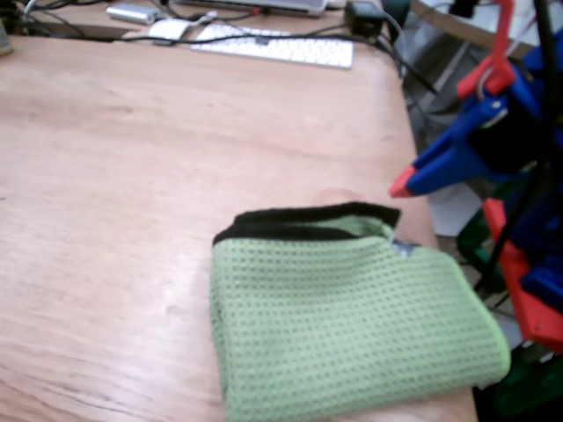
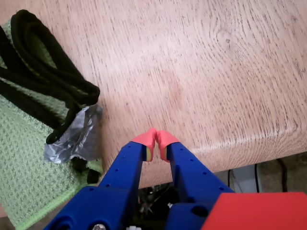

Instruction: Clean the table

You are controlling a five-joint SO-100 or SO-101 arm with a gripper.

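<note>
The end effector [image 2: 156,139] is blue with red tips. In the wrist view the two tips are pressed together, so it is closed and it holds nothing. It hangs over the edge of the table [image 2: 201,72], and its tips point at the bare wood close to that edge. In the fixed view the end effector [image 1: 403,183] sits at the right side, just past the table's edge, with its red tip pointing left.

Next to it lies a green cloth [image 2: 24,158] with a waffle pattern. The cloth is folded and has a black border [image 2: 48,81]. A small grey tag [image 2: 76,136] sticks out near the corner of the cloth. The cloth does not touch the end effector. In the fixed view the cloth [image 1: 352,325] lies flat on the near right part of the table [image 1: 176,158], and one corner hangs over the edge.

The table is big, light brown wood with lines in it, and it fills most of both views.

At the far end there is a white keyboard [image 1: 281,46], a white mouse [image 1: 169,30] and some black cables [image 1: 387,53].

There are no boxes or bowls to see.
</note>
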